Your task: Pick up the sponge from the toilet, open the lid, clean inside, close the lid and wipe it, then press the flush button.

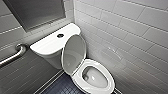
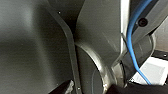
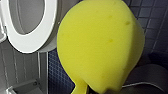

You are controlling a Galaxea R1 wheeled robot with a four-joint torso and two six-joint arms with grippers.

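This is looking like a restroom: a white toilet (image 1: 100,65) is standing in a corner, with its lid (image 1: 74,53) leaning up against the tank and the flush button (image 1: 60,35) sitting in the tank top. Glossy white tiles (image 1: 130,30) are covering the walls, a metal grab bar (image 1: 15,56) is running along one wall, and small dark tiles (image 1: 62,86) are covering the floor.

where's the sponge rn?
Right wrist view: the sponge is close before the camera, beside the toilet seat, above the dark tiled floor.
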